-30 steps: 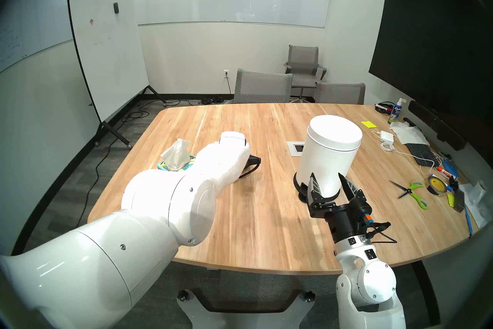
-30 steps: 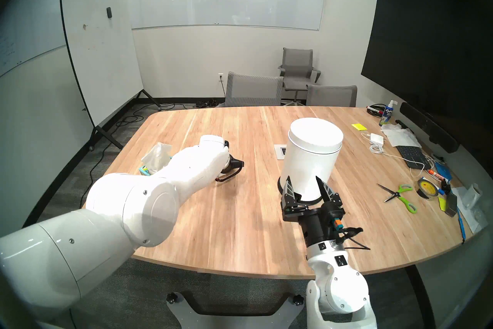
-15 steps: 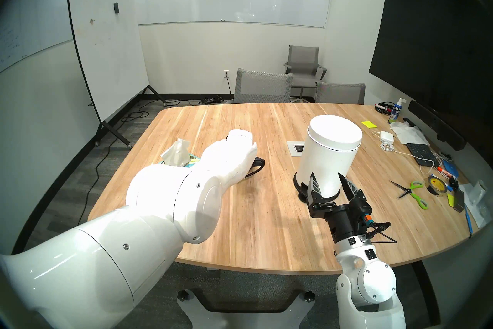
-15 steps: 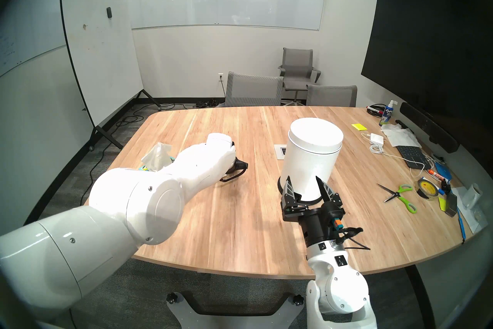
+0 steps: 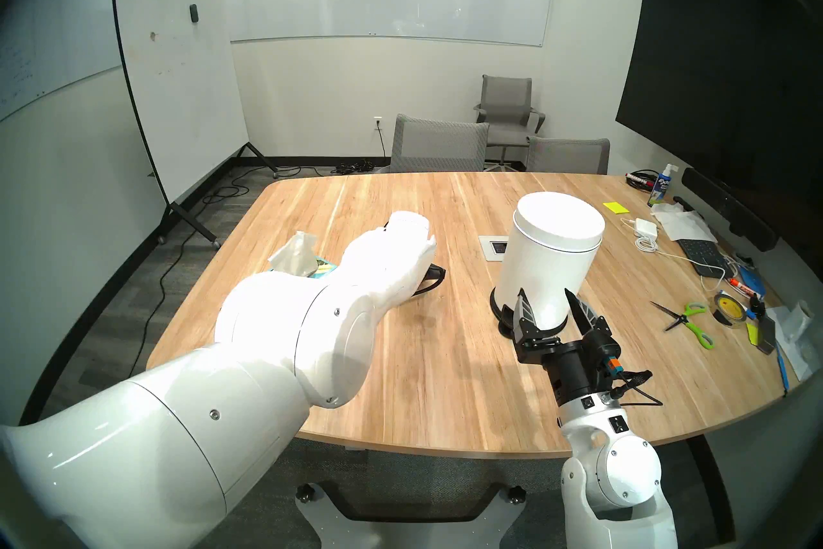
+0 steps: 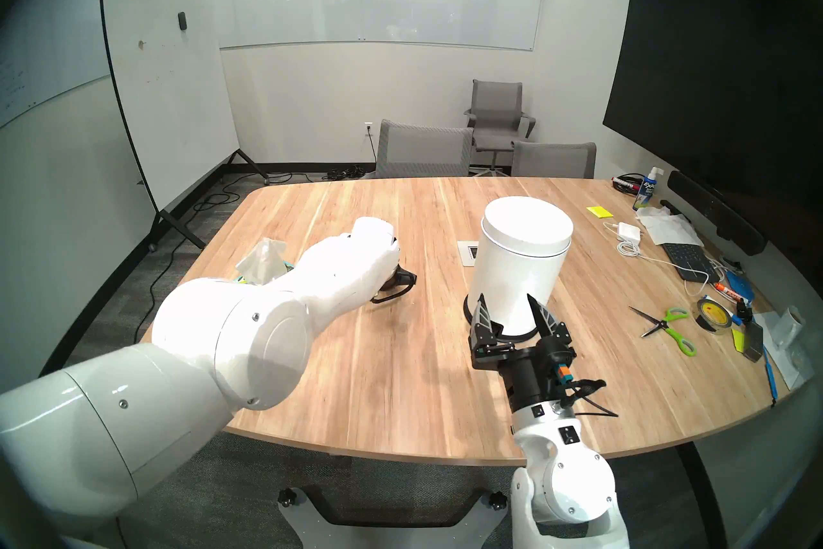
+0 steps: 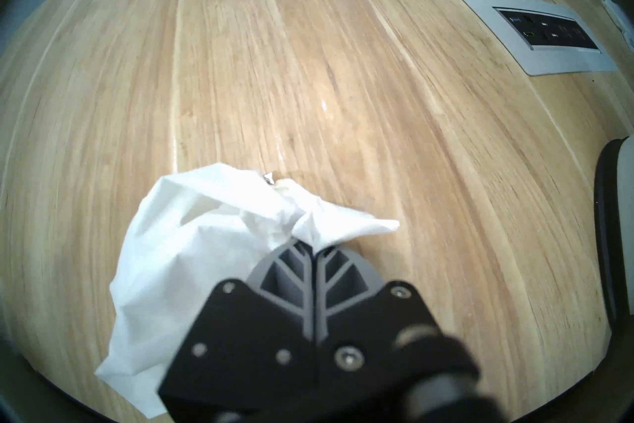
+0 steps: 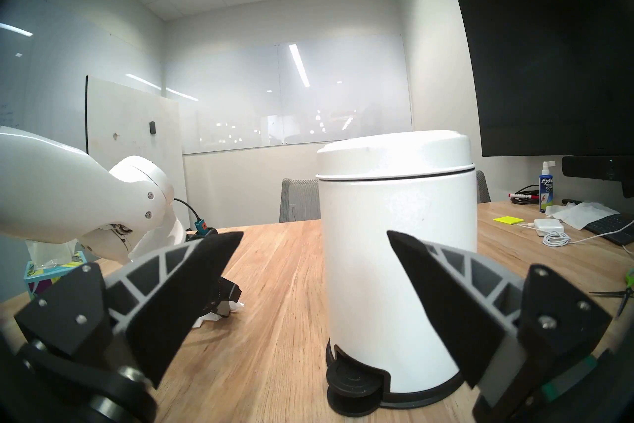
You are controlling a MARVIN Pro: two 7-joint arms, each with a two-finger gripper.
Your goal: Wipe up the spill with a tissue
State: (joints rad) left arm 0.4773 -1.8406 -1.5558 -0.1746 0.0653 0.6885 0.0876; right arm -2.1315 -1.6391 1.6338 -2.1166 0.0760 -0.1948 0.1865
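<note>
In the left wrist view the left gripper point(image 7: 314, 245) is clamped shut on the tissue point(image 7: 192, 257), which is bunched against the table point(image 7: 343, 86); a wet, glossy streak point(image 7: 326, 110) lies just ahead of its fingertips. The head views hide all this behind the left arm point(image 5: 311, 312). The right gripper point(image 5: 551, 303) hangs open, empty, just before the white bin point(image 5: 550, 254).

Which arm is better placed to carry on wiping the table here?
Left. The left gripper is shut on the tissue, which lies on the table. The right gripper is open and holds nothing, in front of the white bin.
</note>
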